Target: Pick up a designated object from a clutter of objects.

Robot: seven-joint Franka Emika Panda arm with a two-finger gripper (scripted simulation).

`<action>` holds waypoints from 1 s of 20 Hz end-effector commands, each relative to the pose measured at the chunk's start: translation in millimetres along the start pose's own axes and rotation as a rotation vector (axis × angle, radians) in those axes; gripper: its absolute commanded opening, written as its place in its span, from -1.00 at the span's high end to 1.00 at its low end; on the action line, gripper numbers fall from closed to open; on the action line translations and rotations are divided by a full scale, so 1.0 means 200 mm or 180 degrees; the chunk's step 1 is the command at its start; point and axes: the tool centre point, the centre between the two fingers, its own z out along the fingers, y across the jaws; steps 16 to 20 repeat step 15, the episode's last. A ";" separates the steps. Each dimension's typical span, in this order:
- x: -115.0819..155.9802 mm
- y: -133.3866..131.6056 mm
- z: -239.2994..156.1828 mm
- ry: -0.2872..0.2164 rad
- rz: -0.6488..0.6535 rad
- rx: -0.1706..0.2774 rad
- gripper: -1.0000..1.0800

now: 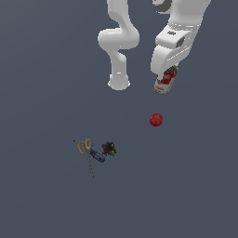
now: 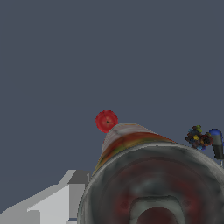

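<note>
The end effector (image 1: 168, 76) is closed on the red-and-white can (image 1: 166, 82), which hangs tilted from under the white wrist housing. Its fingers are hidden behind that housing in the exterior view, so how far apart they stand cannot be read directly; in the wrist view a pale finger (image 2: 52, 201) lies against the can's side, and the can's dark end fills the picture close to the lens. The can appears clear of the grey desk (image 1: 46, 69), with no other object touching it, so the pick seems to be made and the object is being carried aloft. The tilt probably comes from a grip across the curved wall, not squarely through the axis.

Nearest the end effector is the red ball (image 1: 156, 120), resting on the desk just below it in the exterior view and well apart from the can. Though also red, it is round and clearly smaller than the can, not easily mistaken for the target, and it sits untouched.

Farther off, toward the exterior view's left, lies the rest of the clutter: the dark multicoloured lump (image 1: 109, 148), the blue-handled tool (image 1: 97, 156) touching or just beside it, and the orange-handled scissors (image 1: 84, 146) next to that. All are far from the held can, so the lift should not disturb them.
</note>
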 end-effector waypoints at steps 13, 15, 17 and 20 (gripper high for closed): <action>0.03 -0.14 -0.28 0.0008 0.0007 -0.0001 1.00; 0.03 -0.14 -0.28 0.0008 0.0007 -0.0001 1.00; 0.03 -0.14 -0.28 0.0008 0.0007 -0.0001 1.00; 0.03 -0.14 -0.28 0.0008 0.0007 -0.0001 1.00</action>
